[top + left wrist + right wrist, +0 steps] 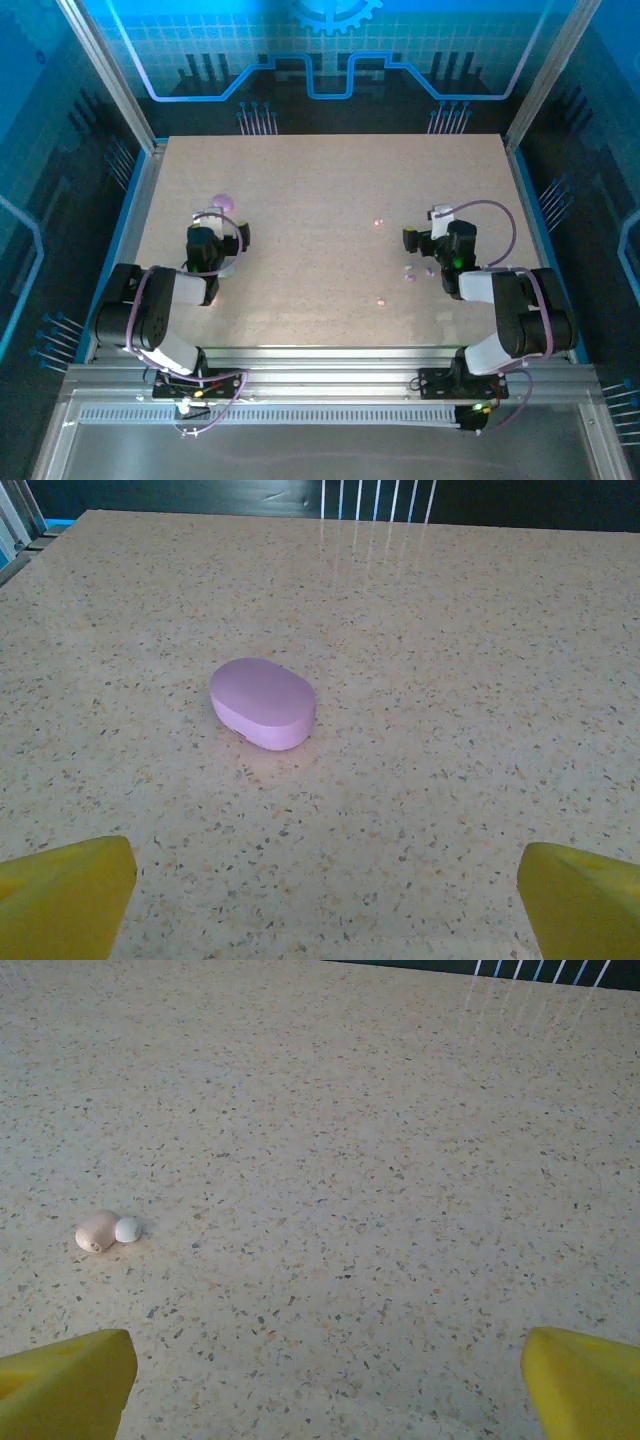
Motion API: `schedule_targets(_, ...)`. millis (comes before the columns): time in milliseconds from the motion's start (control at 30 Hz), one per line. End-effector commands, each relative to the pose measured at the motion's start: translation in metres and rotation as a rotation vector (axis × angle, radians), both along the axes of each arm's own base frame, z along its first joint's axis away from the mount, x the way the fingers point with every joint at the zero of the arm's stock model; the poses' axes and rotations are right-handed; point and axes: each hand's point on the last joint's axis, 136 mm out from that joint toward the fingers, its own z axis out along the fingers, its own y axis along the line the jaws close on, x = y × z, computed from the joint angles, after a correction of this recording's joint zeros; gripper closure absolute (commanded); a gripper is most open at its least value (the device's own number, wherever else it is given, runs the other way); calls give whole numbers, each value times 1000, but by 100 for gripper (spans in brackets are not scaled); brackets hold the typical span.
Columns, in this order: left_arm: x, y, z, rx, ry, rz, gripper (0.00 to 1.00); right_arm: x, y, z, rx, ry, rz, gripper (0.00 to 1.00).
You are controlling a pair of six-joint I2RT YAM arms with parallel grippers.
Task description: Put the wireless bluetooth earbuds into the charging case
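Earbud (98, 1231), smooth pinkish nub on speckled table (400, 1160); lilac oval case (263, 702); left hand (325, 895), right hand (325, 1380) apart.

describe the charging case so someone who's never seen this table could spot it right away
On the speckled table, look at the left half, just beyond the open left gripper. The charging case lies there alone, closed and flat on the surface. It is a smooth lilac oval pebble, far bigger than the tiny earbuds scattered over on the right half.
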Motion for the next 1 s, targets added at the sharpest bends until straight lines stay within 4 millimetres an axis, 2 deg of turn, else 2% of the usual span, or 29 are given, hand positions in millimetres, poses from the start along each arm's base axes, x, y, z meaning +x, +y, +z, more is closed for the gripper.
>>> schedule_targets(0, 7, 0, 10, -11, -32, -10, 1, 8, 0, 12, -5, -42, 7, 0)
schedule_targets(733, 6, -1, 11, -17, -37, -17, 1, 7, -1, 12, -1, -40, 10, 0)
schedule_targets(833, 1, 3, 15, -16, -62, 8, 1, 7, 3, 14, -16, -43, 23, 0)
schedule_targets(967, 6, 0, 23, -12, -24, -9, 1, 9, 3, 17, -24, -30, 13, 0)
